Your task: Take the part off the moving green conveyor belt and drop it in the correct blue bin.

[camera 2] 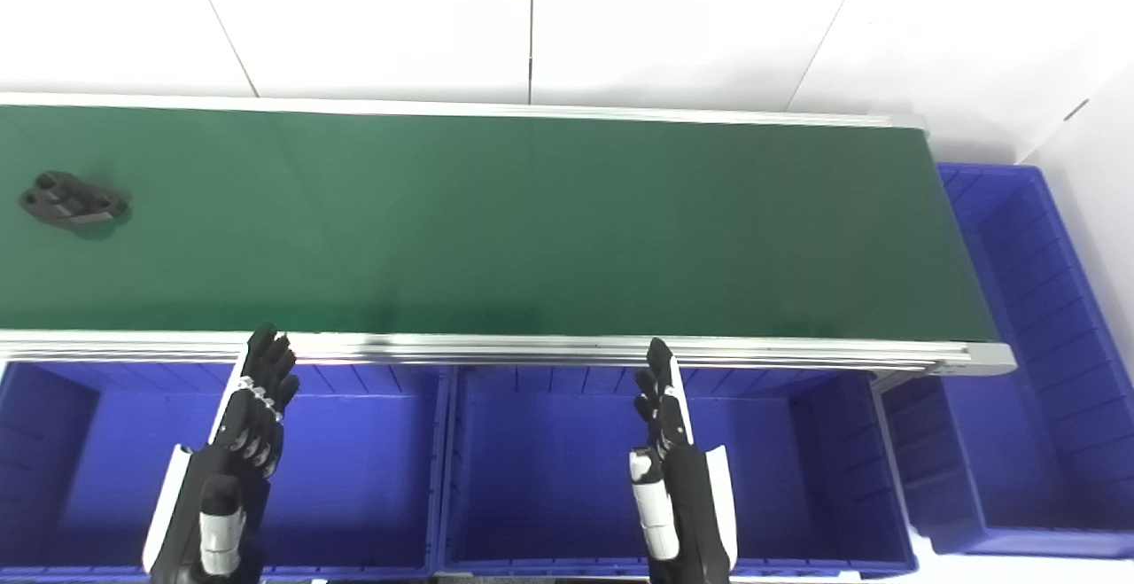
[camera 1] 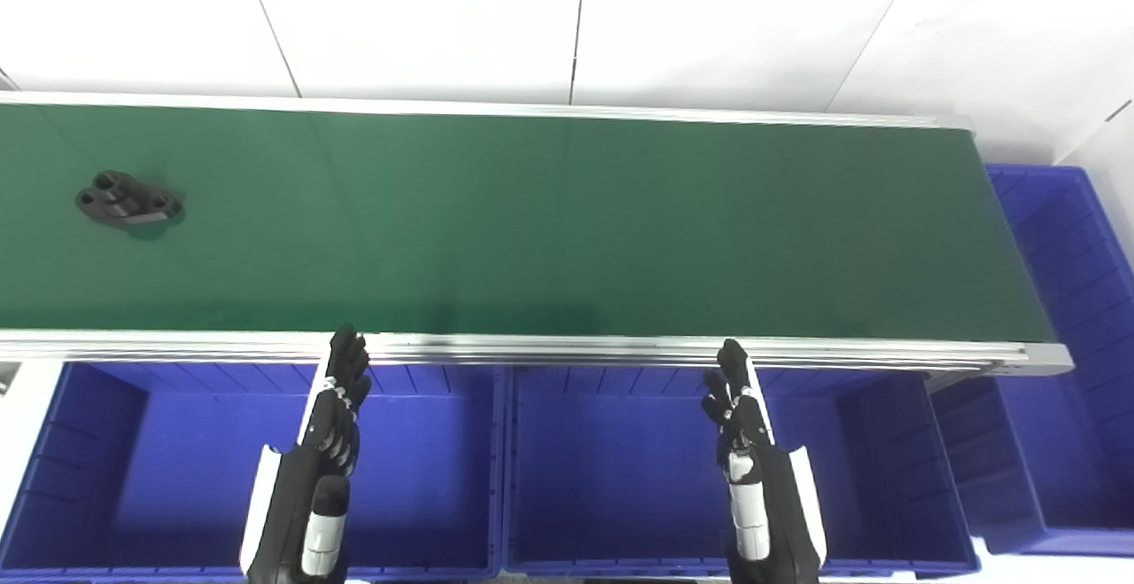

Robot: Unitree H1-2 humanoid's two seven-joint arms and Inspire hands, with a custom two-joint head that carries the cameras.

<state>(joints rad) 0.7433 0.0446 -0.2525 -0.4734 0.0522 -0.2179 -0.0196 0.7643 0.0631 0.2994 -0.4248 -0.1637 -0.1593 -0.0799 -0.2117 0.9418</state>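
I have both hands waiting just short of the belt's near rail, above the blue bins: my left hand [camera 1: 341, 407] over the left bin [camera 1: 106, 469] and my right hand [camera 1: 735, 407] over the middle bin [camera 1: 620, 478], each with fingers stretched out and holding nothing. The part [camera 1: 128, 198], a dark bracket with round holes, lies flat on the green belt [camera 1: 576, 221] at its far left, well apart from either hand and toward the belt's far side. A third bin [camera 1: 1072, 238] sits past the belt's right end. My worry is timing: if I reach late or aim where the part is now, and not where the belt will carry it, my fingers could close on bare belt or knock it askew. Its raised round boss gives something to pinch, but the flange around it is low, so a shallow grasp may slip. I also can't tell from here which bin is correct, so a wrong drop is possible.
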